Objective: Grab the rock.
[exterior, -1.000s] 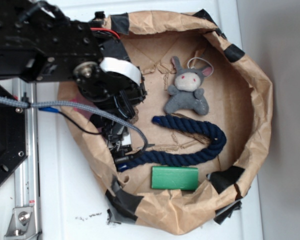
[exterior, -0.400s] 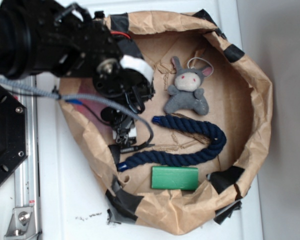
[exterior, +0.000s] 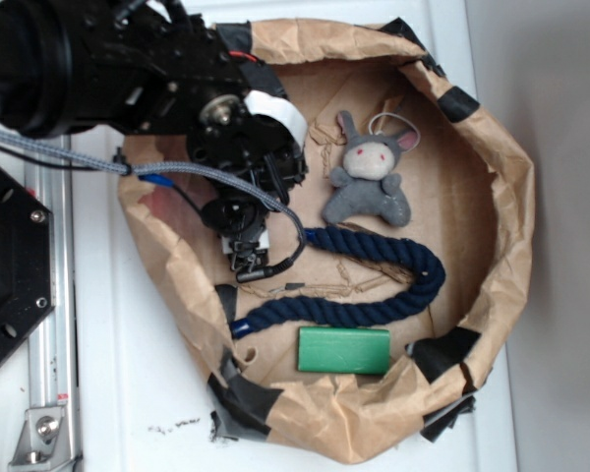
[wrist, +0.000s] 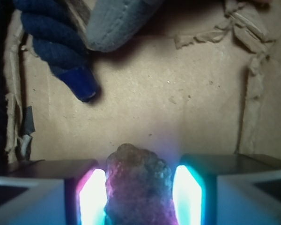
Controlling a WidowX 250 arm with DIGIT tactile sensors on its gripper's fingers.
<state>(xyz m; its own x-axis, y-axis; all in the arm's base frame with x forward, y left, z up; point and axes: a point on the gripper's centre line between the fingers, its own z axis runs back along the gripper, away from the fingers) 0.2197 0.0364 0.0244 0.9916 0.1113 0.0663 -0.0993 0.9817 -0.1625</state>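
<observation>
In the wrist view the rock (wrist: 138, 185) sits at the bottom centre of the frame, a rough mottled lump lying between the two lit fingers (wrist: 93, 197) of the gripper (wrist: 139, 197), which stand on either side of it; the jaws look closed against its flanks, with little or no gap showing (the coloured glow makes the exact contact hard to judge). Above it, bare cardboard runs up to the blue-tipped end of a dark rope (wrist: 61, 51) at upper left and a grey plush foot beside it. In the exterior view the arm (exterior: 128, 79) fills the upper left, hiding the rock; the plush bunny (exterior: 369, 182) lies upper centre, the rope curls below it, and a green block (exterior: 343, 350) lies at lower centre inside the paper-lined bin (exterior: 511, 197).
</observation>
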